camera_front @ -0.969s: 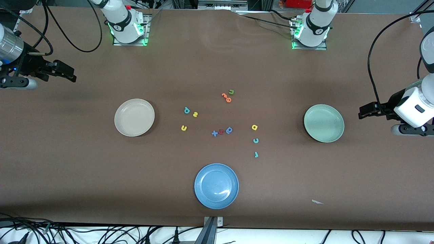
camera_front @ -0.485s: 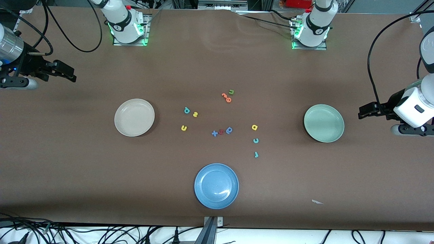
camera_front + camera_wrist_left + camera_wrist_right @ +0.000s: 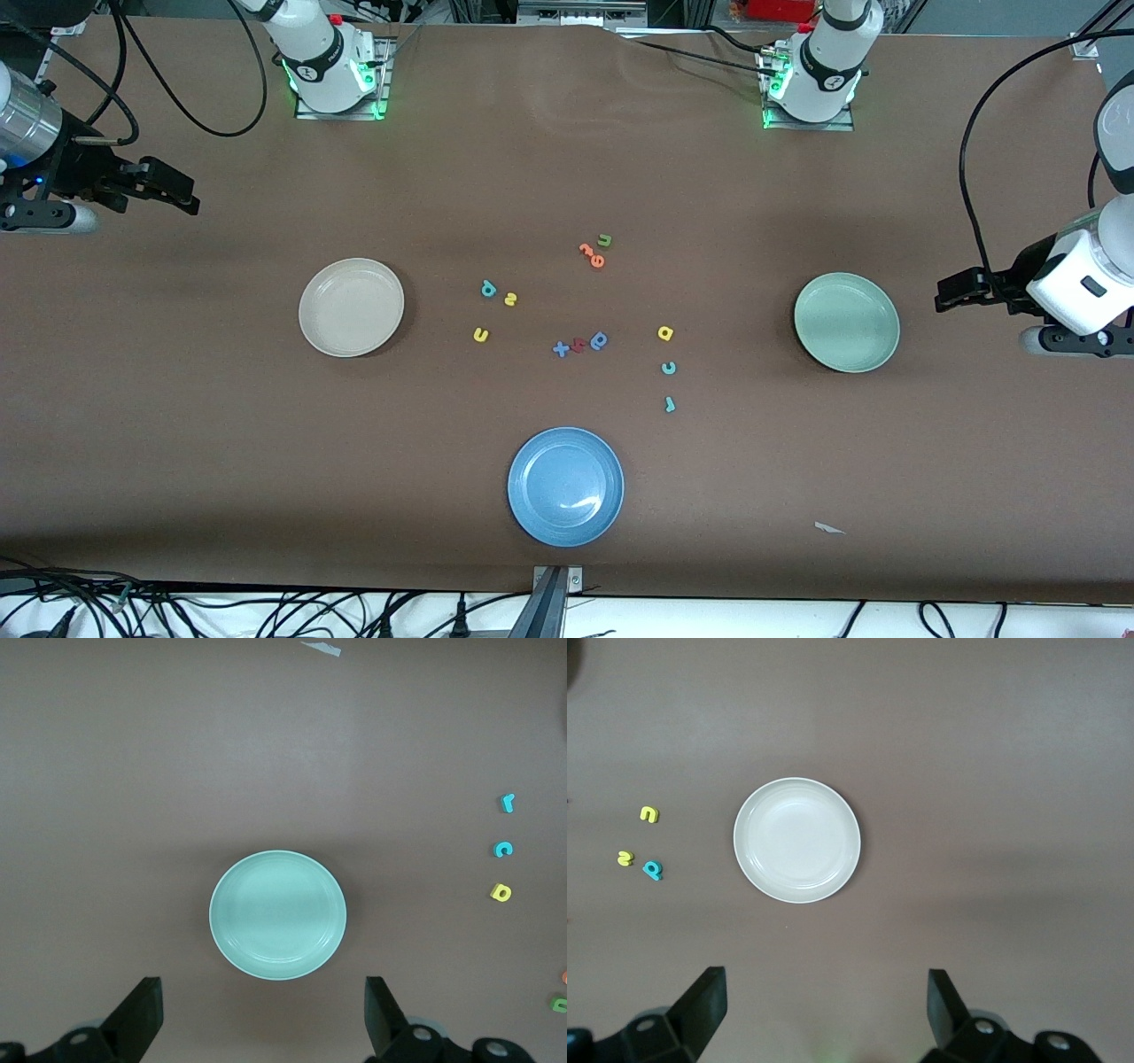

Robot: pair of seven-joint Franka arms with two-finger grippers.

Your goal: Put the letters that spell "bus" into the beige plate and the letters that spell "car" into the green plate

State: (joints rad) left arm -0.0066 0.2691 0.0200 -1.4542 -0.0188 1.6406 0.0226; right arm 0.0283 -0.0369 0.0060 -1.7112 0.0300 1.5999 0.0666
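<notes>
The beige plate lies empty toward the right arm's end, and the green plate lies empty toward the left arm's end. Beside the beige plate are the teal "b", yellow "s" and yellow "u". Closer to the green plate are the yellow "a", teal "c" and teal "r". My left gripper hangs open over the table's end past the green plate. My right gripper hangs open over the other end, with the beige plate in its wrist view.
A blue plate lies empty nearest the front camera. Mid-table lie a blue cross, a red piece and a blue round letter. Orange letters and a green "u" lie farther back. A paper scrap lies near the front edge.
The left gripper has shifted very slightly. The right arm, letters and plates have not moved.
</notes>
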